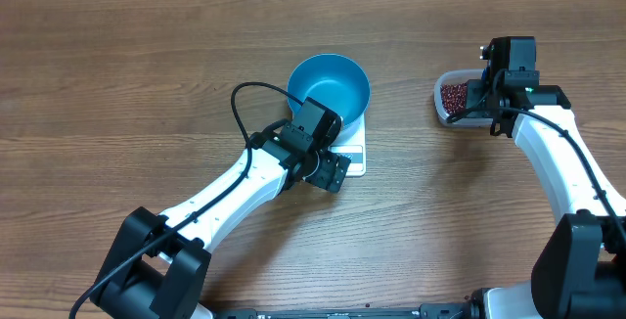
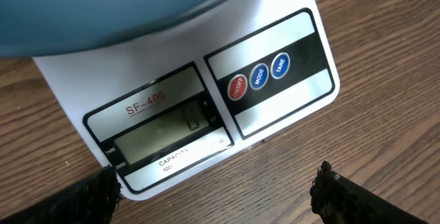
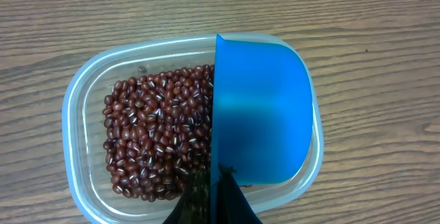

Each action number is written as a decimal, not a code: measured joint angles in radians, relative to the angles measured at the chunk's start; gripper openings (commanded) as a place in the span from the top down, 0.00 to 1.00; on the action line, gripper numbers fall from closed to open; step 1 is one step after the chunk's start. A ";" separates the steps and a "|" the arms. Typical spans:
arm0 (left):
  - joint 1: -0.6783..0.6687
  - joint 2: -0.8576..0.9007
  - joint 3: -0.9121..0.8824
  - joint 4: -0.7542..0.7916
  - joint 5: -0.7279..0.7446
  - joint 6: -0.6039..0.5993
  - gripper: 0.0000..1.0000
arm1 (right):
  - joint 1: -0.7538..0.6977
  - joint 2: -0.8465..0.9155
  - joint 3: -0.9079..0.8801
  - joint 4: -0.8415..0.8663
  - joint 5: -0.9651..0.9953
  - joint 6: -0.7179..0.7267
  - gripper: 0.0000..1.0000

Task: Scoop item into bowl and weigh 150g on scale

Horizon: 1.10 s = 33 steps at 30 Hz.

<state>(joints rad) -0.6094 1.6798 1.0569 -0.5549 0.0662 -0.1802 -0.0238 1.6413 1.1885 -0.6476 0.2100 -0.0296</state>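
- The beans (image 3: 151, 135) are tiny, hard and light. They lie loose in a clear plastic tub (image 3: 82, 93) on the right arm's side of the table (image 1: 147, 65), well apart from the scale.
- Loose beans roll and spill. I think they cannot be pinched up, so they need the scoop.
- The blue scoop (image 3: 261, 114) hangs over one end of the tub. The right gripper (image 3: 210, 200) has its jaws pressed together on the thin handle end of the scoop. I think that is the best place to hold it. A full scoop would need to stay level and move slowly.
- The round blue bowl (image 1: 330, 84) sits on the white scale (image 2: 62, 80). It looks smooth and stiff. From above, no beans show inside it.
- The left gripper (image 2: 213, 183) hangs low just in front of the scale. Its jaws are wide apart and hold nothing.
- Some things are hard to see:
  - The display (image 2: 165, 138) is pale, and I cannot read a number on it.
  - Three round buttons (image 2: 258, 76) sit beside the display.
  - From above, the left arm covers part of the scale.
  - The scoop hides the beans under it, and I cannot tell if any beans are in it.
  - The fingers hide most of the scoop's handle.
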 measured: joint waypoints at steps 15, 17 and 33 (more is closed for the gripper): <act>0.000 0.000 0.000 -0.006 -0.018 -0.008 0.00 | 0.000 0.000 0.000 0.000 0.000 0.000 0.96; 0.000 0.000 0.004 -0.019 -0.021 -0.014 0.00 | 0.000 0.000 0.000 0.000 0.000 0.000 0.96; 0.000 -0.002 0.204 -0.238 -0.149 -0.169 0.00 | 0.000 0.000 0.000 -0.001 0.000 0.000 0.96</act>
<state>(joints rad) -0.6094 1.6779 1.2613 -0.7933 -0.0830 -0.3496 -0.0238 1.6413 1.1885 -0.6483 0.2100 -0.0296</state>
